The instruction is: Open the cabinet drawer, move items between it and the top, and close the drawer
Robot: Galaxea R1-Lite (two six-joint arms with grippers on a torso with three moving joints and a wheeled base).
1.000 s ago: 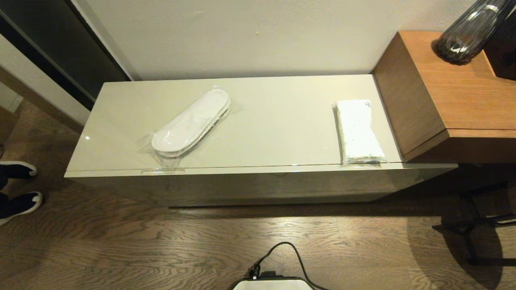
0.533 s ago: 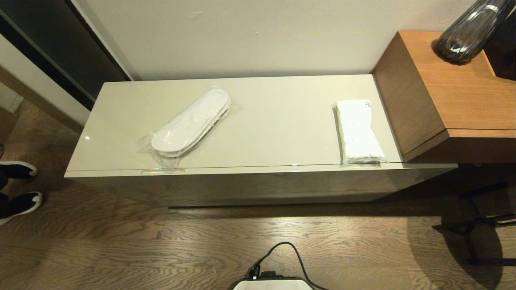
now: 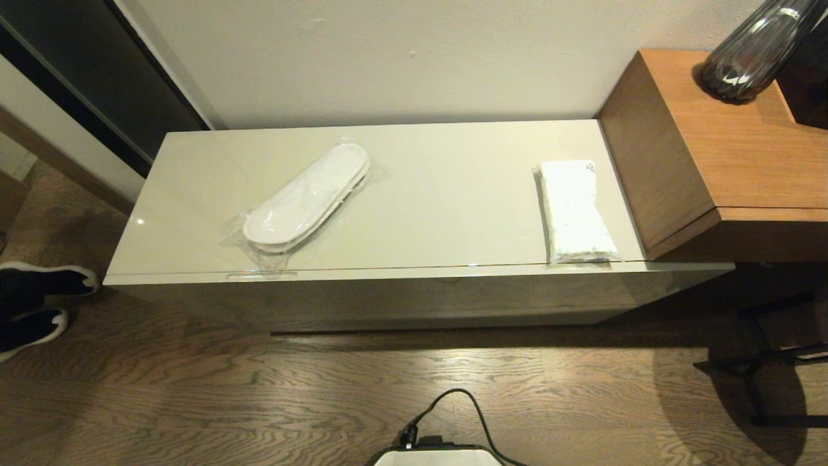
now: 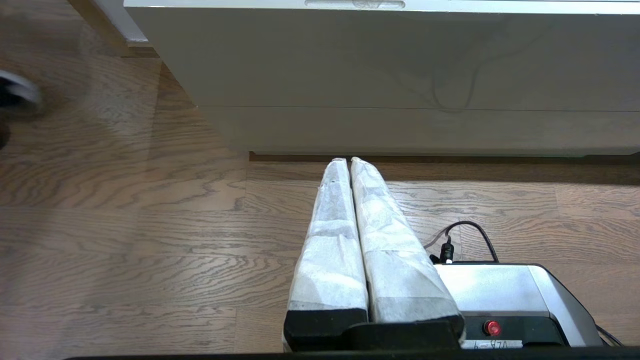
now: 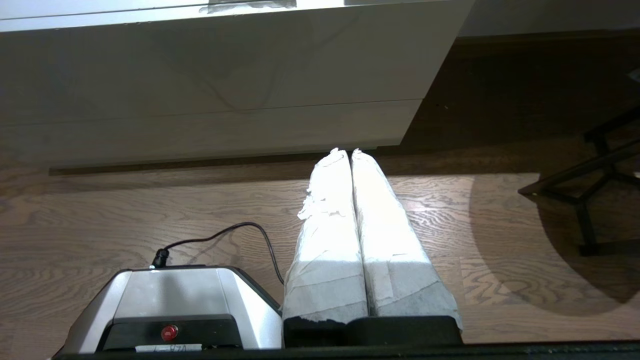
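The wrapped white slippers [image 3: 307,197] lie at an angle on the left half of the cream cabinet top [image 3: 446,194]. The white tissue pack [image 3: 576,210] lies near the top's right front corner. The cabinet drawer [image 3: 414,298] is closed; its front [image 4: 400,60] [image 5: 210,65] fills the upper part of both wrist views, with one slot handle [image 4: 355,4] at its upper edge. My left gripper [image 4: 348,161] is shut and empty, low over the floor in front of the cabinet. My right gripper [image 5: 348,151] hangs the same way, shut and empty. Neither arm shows in the head view.
A higher orange-brown wooden surface [image 3: 731,149] adjoins the cabinet on the right, with a dark glass vase [image 3: 750,52] on it. A person's dark shoes [image 3: 39,301] stand on the floor at the left. My base [image 3: 436,456] with its black cable [image 3: 475,408] is in front. Black metal legs [image 3: 763,362] stand at the right.
The person's shoes at the left have shifted, the farther one moving rightward toward the cabinet. Nothing on the cabinet has moved.
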